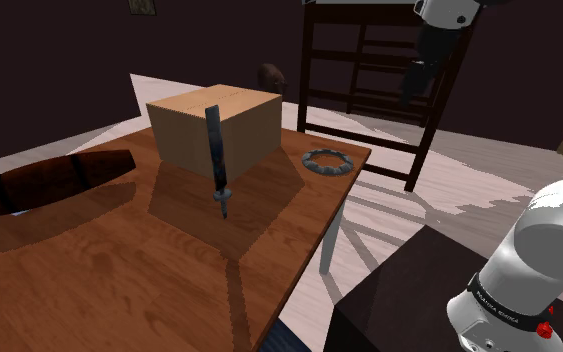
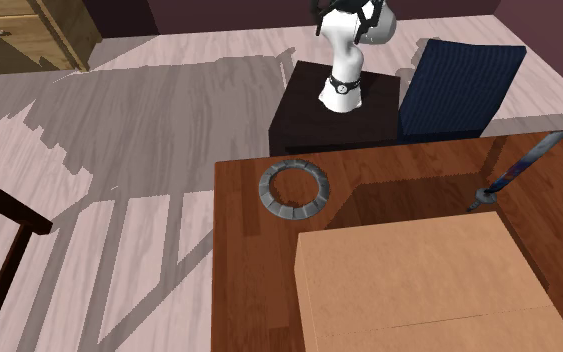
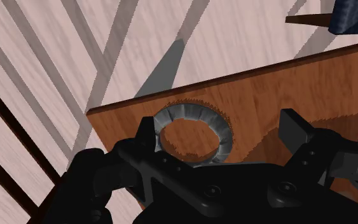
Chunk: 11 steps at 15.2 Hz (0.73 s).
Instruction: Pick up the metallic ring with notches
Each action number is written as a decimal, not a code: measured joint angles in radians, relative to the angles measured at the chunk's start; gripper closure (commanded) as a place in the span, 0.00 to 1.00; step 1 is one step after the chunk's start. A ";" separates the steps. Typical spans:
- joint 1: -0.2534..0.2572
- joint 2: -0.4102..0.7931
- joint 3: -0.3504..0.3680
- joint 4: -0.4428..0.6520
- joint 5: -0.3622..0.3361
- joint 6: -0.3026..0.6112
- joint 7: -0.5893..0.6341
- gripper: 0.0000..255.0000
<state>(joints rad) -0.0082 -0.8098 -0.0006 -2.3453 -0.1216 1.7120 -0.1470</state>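
Grey and notched, the ring (image 3: 171,118) lies flat near the corner of the wooden surface (image 3: 266,95), off-centre under the wide-spread fingers of the hand (image 3: 220,130), so I'd fear a straight drop planting one fingertip on its rim and skidding it off the edge.

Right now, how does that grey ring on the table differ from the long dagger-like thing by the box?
The ring is round with an open middle; the dagger is long and narrow. The ring lies flat near a corner of the table; the dagger stands on end beside the box. Both look dull grey and rest on the wooden table.
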 measured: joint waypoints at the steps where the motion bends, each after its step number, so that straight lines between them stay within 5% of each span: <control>1: 0.000 0.000 0.000 0.000 0.000 0.000 0.000 0.00; 11: 0.056 0.233 -0.084 -0.060 0.017 0.292 -0.149 0.00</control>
<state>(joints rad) 0.0481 -0.5767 -0.0846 -2.4057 -0.1046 2.0037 -0.2955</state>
